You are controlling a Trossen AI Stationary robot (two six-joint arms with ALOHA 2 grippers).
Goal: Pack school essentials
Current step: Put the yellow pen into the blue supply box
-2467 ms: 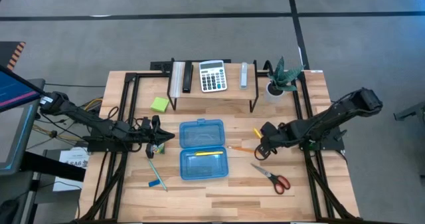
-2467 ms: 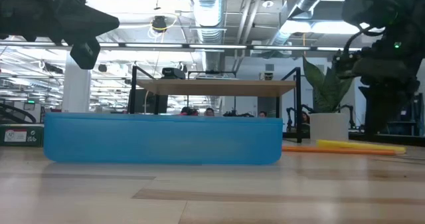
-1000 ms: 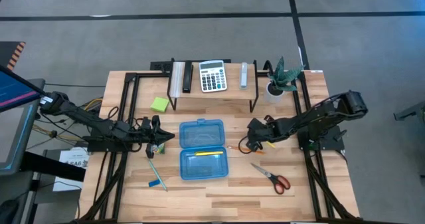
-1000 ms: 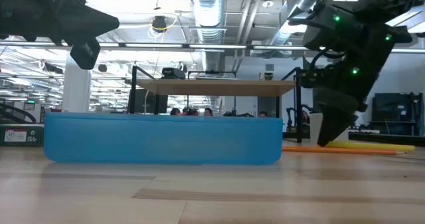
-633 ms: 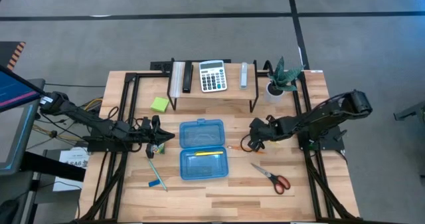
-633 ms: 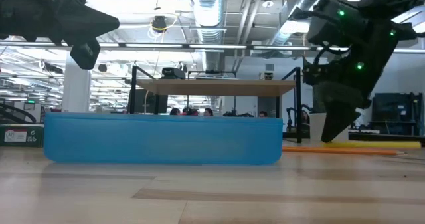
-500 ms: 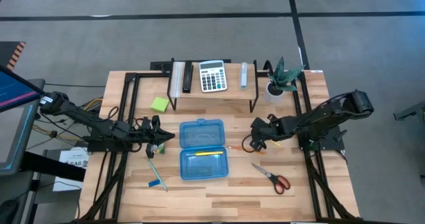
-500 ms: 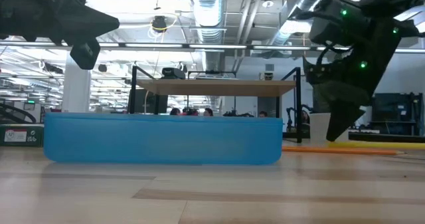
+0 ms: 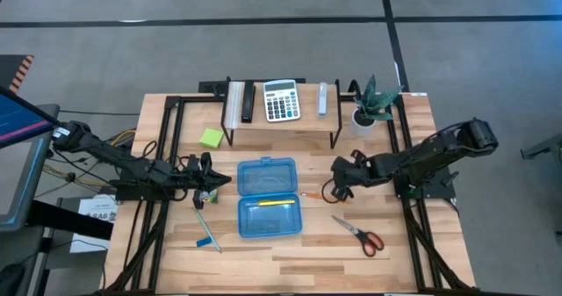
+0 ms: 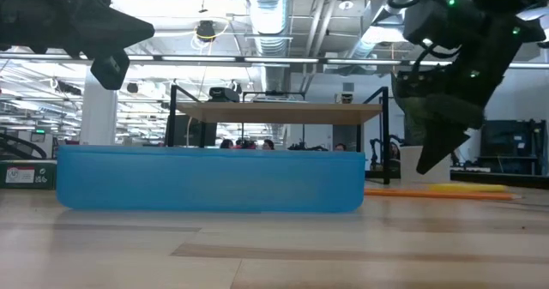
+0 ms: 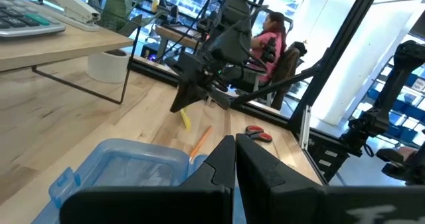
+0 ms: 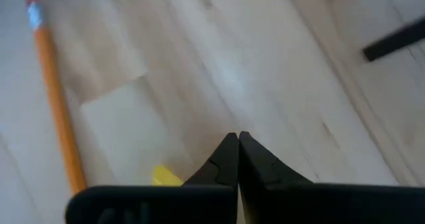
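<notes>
Right wrist view: right gripper (image 12: 237,139) just opening above something yellow, orange pencil (image 12: 58,111) beside. Thin hold; pencil could slip, miss blue box (image 9: 269,197). Left gripper (image 11: 235,144) closed, empty, waiting.

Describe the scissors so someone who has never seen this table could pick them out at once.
Start at the open blue box in the middle of the table. The scissors lie flat on the bare wood to its right, toward the near edge. They are the only item with red handles and metal blades.
</notes>
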